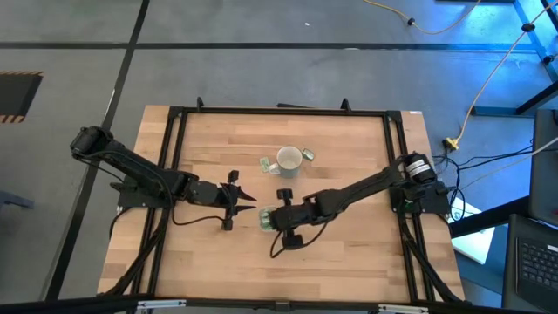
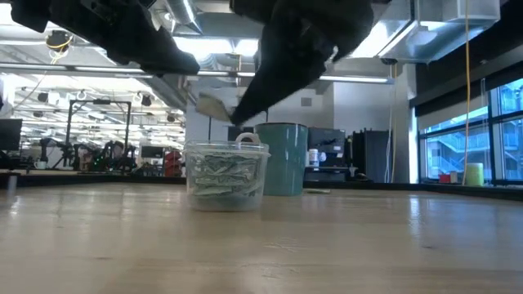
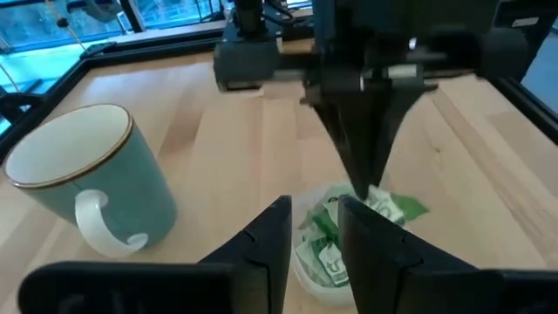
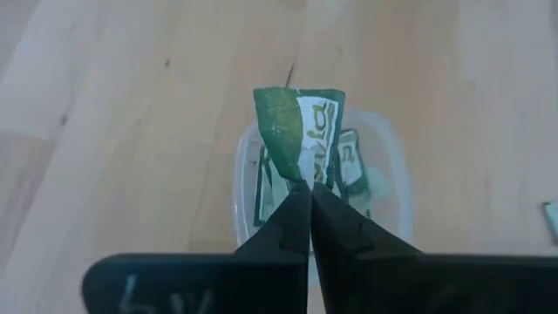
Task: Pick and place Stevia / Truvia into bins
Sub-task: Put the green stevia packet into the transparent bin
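Observation:
A clear plastic cup [image 1: 267, 221] [image 2: 226, 175] stands near the table's middle, with several green-and-white sachets in it. My right gripper [image 4: 309, 187] [image 2: 238, 120] hangs just above the cup, shut on one more green-and-white sachet [image 4: 296, 131] [image 2: 212, 106]. My left gripper [image 3: 314, 218] [image 1: 248, 206] is open. It hovers above the table just left of the cup, touching nothing, and the cup shows past its fingers. My right gripper pinches the sachet by one end [image 4: 307, 171] between its two fingertips. The fingers slant downward from the table's right. The sachet, bent along its length, sticks out past the tips and hangs clear above the cup's mouth.
A teal mug [image 1: 289, 160] [image 3: 87, 174] with a white inside stands on the table beyond the cup. Two loose sachets [image 1: 264, 162] [image 1: 307, 155] lie on either side of the mug. Black frame rails [image 1: 174, 122] run along the table's edges.

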